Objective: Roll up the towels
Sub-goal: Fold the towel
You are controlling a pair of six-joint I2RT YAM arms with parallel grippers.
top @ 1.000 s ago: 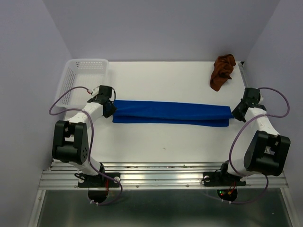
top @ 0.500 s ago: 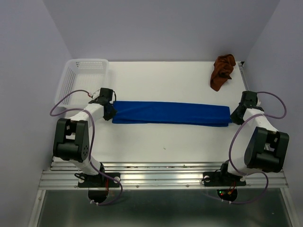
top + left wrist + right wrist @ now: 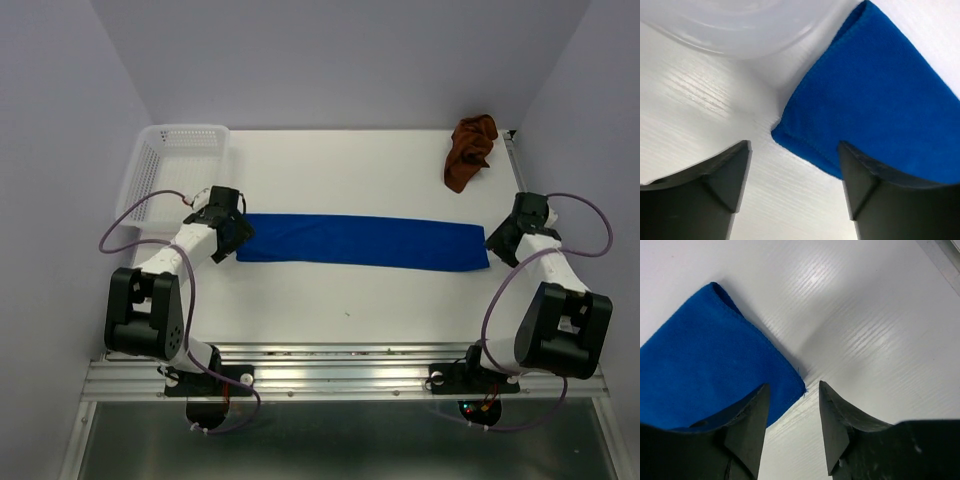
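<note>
A royal blue towel point(image 3: 362, 241), folded into a long strip, lies flat across the middle of the table. At its left end my left gripper point(image 3: 238, 232) stands open, the towel's corner point(image 3: 790, 131) lying on the table just ahead of the gap between its fingers. My right gripper point(image 3: 495, 245) is open at the right end, with the other corner point(image 3: 799, 385) loose between its fingertips. Neither gripper holds any cloth. The rust-brown towel point(image 3: 470, 152) lies crumpled at the back right.
A white perforated basket point(image 3: 172, 158) stands at the back left, close behind my left gripper; its blurred rim point(image 3: 740, 30) fills the top of the left wrist view. A metal rail point(image 3: 512, 160) runs along the table's right edge.
Both grippers were shut on the ends of the blue towel and have let go. The towel now lies flatter on the table. My left gripper has drawn back slightly to the left.
</note>
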